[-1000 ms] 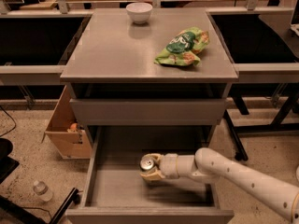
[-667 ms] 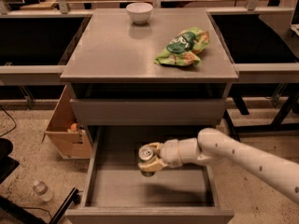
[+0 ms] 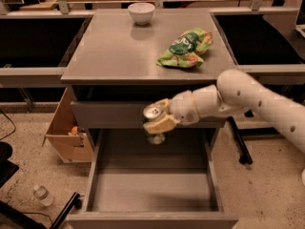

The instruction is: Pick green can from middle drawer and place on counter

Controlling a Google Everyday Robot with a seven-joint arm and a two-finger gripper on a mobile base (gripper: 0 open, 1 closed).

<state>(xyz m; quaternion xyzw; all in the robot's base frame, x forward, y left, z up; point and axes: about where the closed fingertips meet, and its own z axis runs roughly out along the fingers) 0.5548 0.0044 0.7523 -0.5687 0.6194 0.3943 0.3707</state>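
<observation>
My gripper [image 3: 157, 118] is shut on the green can [image 3: 153, 113] and holds it in the air above the open middle drawer [image 3: 152, 185], level with the closed drawer front above. The can's silver top faces up and left; most of its body is hidden by the fingers. The drawer's grey floor is bare. The counter [image 3: 119, 51] lies above and behind the can. My white arm reaches in from the right.
A white bowl [image 3: 141, 13] stands at the counter's back edge and a green snack bag [image 3: 186, 47] lies at its right. A cardboard box [image 3: 69, 135] sits on the floor left of the cabinet, a plastic bottle [image 3: 42, 194] lower left. Dark shelves flank both sides.
The gripper has lifted the can up out of the drawer, from just above its floor to the height of the upper drawer front.
</observation>
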